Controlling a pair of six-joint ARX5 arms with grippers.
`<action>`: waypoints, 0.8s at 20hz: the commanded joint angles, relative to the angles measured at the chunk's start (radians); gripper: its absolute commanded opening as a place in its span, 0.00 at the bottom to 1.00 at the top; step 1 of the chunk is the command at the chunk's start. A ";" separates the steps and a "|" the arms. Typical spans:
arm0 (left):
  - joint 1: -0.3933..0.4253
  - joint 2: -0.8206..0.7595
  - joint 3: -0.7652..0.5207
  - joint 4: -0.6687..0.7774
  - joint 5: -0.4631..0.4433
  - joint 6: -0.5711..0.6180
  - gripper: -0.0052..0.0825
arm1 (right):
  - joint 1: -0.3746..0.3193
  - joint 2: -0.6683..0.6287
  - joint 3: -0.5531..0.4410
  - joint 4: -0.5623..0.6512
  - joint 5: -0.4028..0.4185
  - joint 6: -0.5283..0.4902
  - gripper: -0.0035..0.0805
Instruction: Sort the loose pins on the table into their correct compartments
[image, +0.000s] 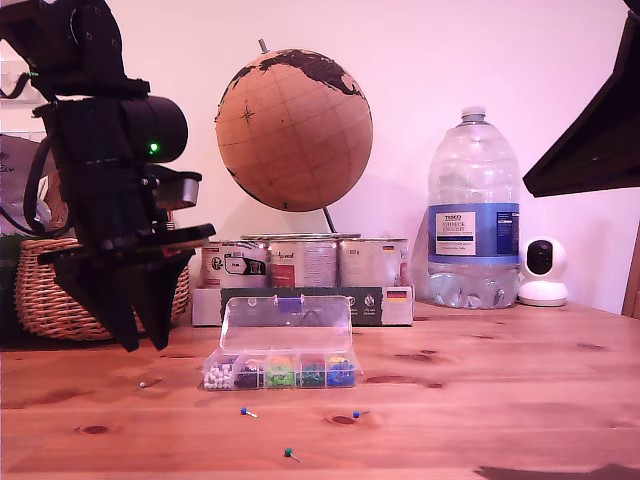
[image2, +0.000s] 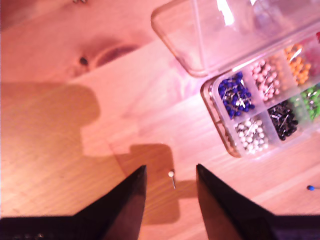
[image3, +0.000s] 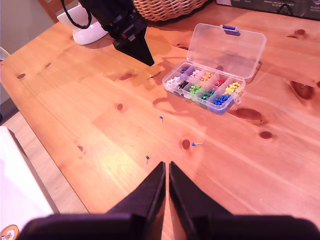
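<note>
1. Pin, white-headed (image2: 171, 176): lies flat on the table (image2: 60, 165) directly beneath the first hand (image2: 170, 192), between its two spread tips and touching neither; the hand is released and holds nothing.
2. Long axis: the ball head points away from the hand and the thin shaft trails back toward it, roughly along the gap, so closing the tips would likely squeeze across the shaft.
3. Nearer arm: the first hand, poised just above this pin; the second hand (image3: 166, 175) sits clenched, tips together, well apart from it.
4. Destination: the clear box (image2: 240, 100), lid open, stands near the first hand; its white-pin compartment (image2: 253, 134) is the end one closest to the pin.
5. Others: two blue pins (image3: 161, 118) (image3: 196, 144) and a green pin (image3: 147, 158) lie ahead of the second hand.
</note>
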 joint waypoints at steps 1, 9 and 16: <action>0.002 0.042 0.004 0.001 -0.003 -0.007 0.38 | 0.005 0.004 0.011 0.011 -0.003 -0.006 0.03; 0.003 0.073 0.004 0.006 -0.006 -0.026 0.38 | 0.005 0.004 0.011 0.011 -0.003 -0.006 0.03; 0.003 0.086 0.004 0.006 -0.006 -0.043 0.37 | 0.005 0.004 0.011 0.014 -0.003 -0.006 0.03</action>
